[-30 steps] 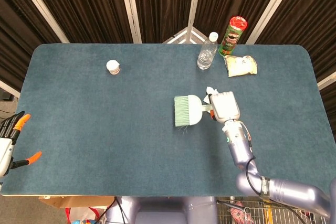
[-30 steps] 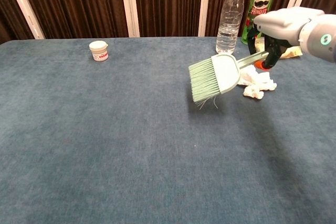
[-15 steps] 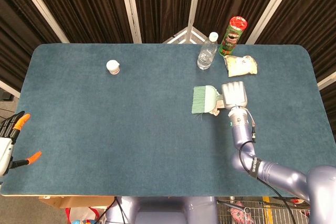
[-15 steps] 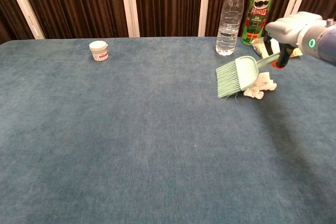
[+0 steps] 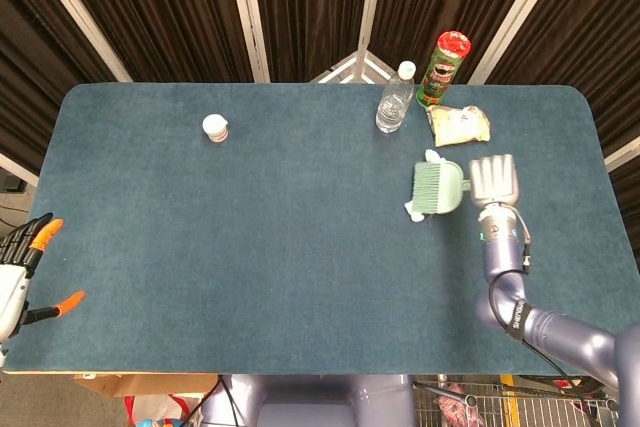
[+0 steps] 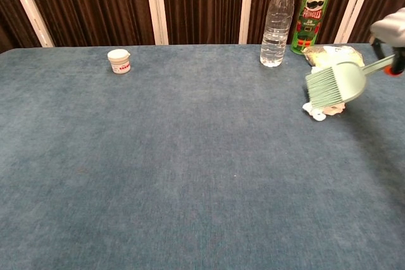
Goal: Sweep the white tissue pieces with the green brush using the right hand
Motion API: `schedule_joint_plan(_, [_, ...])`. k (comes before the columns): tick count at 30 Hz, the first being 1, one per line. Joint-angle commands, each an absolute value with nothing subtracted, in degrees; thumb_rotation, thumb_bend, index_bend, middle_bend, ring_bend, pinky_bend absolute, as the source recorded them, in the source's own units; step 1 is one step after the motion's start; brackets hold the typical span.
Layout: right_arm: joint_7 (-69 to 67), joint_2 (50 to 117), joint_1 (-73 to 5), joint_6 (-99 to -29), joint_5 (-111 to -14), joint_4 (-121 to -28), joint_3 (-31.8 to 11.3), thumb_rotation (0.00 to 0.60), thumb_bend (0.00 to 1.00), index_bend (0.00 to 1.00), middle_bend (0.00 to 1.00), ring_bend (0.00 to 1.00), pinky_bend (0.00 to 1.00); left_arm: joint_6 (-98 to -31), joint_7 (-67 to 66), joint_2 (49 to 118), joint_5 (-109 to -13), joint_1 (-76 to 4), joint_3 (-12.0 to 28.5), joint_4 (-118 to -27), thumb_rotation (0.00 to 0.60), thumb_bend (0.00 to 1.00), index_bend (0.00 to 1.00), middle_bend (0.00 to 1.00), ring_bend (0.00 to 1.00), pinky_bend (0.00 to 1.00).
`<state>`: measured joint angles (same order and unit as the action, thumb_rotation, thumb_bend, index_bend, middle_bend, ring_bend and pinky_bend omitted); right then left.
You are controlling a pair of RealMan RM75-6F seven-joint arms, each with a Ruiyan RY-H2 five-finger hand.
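Since the earlier frames, the right hand (image 5: pixel 496 181) has carried the brush (image 5: pixel 437 188) rightward along the table (image 5: pixel 200 247), and the tissue (image 6: pixel 323 111) now lies bunched beneath the bristles instead of behind them. The brush is pale green plastic with a fan of fine bristles pointing away from the hand; the tissue is crumpled white paper, the table a matte blue felt-like surface. The right hand grips the brush handle, fingers closed round it, just right of the tissue. The left hand (image 5: pixel 22 267) sits at the table's left edge, far from the bottle, fingers spread, holding nothing.
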<state>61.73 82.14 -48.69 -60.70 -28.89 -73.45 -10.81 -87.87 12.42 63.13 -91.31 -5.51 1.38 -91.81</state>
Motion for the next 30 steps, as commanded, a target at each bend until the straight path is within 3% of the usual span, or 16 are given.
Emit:
schedule_joint_plan(1, [63.1, 79.5, -47.6, -62.3, -28.3, -75.4, -9.6, 0.6, 0.61, 0.83, 1.0, 1.0, 0.9, -88.0, 12.3, 63.2, -91.5, -5.6, 1.3, -91.8, 0.6, 0.0, 0.0, 0.0, 0.0, 0.02])
schedule_joint_plan(7, [62.9, 75.0, -46.5, -64.3, -28.3, -79.7, -9.6, 0.6, 0.61, 0.83, 1.0, 1.0, 0.9, -87.8, 12.0, 63.3, -91.7, -5.8, 1.3, -92.1, 0.6, 0.0, 0.0, 0.0, 0.0, 0.02])
schedule_joint_plan(15, [59.6, 71.8, -48.3, -65.3, -31.3, -88.9, -12.9, 0.6, 0.61, 0.83, 1.0, 1.0, 0.9, -87.0, 11.2, 63.6, -91.6, -6.4, 1.4, -92.3, 0.6, 0.0, 0.0, 0.0, 0.0, 0.02])
schedule_joint_plan(23, [61.7, 76.1, -52.2, -64.8, -30.6, -89.2, -13.5, 0.6, 0.61, 0.83, 1.0, 1.0, 0.9, -86.5, 11.1, 63.6, -91.3, -6.6, 1.4, -92.3, 0.6, 0.0, 0.0, 0.0, 0.0, 0.02])
schedule_joint_plan(30, [62.8, 82.0, -56.2, -62.1, -26.3, -81.5, -14.8, 0.6, 0.61, 0.83, 1.0, 1.0, 0.9, -85.9, 12.3, 63.3, -90.4, -6.6, 1.3, -92.0, 0.6, 0.0, 0.0, 0.0, 0.0, 0.02])
